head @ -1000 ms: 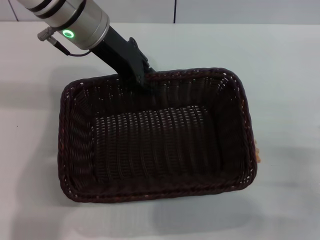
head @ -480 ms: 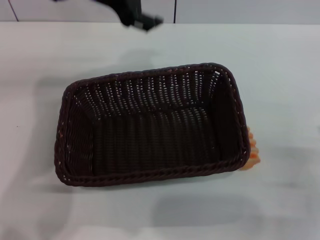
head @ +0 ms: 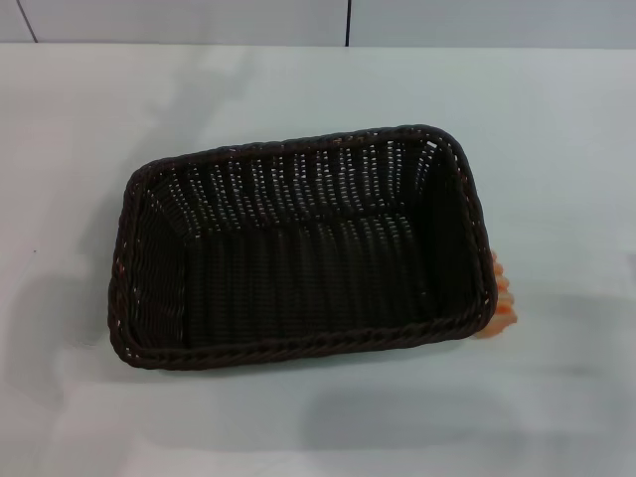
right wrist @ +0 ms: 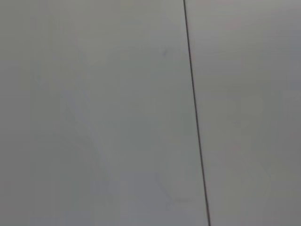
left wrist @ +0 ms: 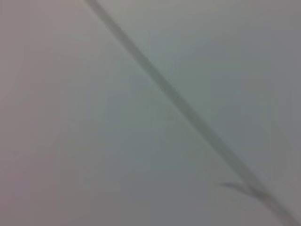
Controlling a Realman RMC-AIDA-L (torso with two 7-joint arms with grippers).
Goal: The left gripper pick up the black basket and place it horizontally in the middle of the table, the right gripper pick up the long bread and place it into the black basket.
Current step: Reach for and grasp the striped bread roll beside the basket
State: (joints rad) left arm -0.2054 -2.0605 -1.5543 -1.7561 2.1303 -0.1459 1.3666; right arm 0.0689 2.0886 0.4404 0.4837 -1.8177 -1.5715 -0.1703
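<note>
- Fingers: neither gripper's show in any view, so can't tell if apart or together.
- Head view: left gripper, at the top edge half a second ago, now gone. Black basket [head: 298, 253] sits unmoved mid-table [head: 556, 129], empty; long bread [head: 503, 293] peeks out touching its right wall, outside.
- Left wrist view: blank grey surface, one dark diagonal line.
- Right wrist view: the same, one thin line.

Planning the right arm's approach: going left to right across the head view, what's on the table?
Bare table → black basket, lying lengthwise → long bread, peeking out against the basket's right side → bare table again. Neither gripper shows.
</note>
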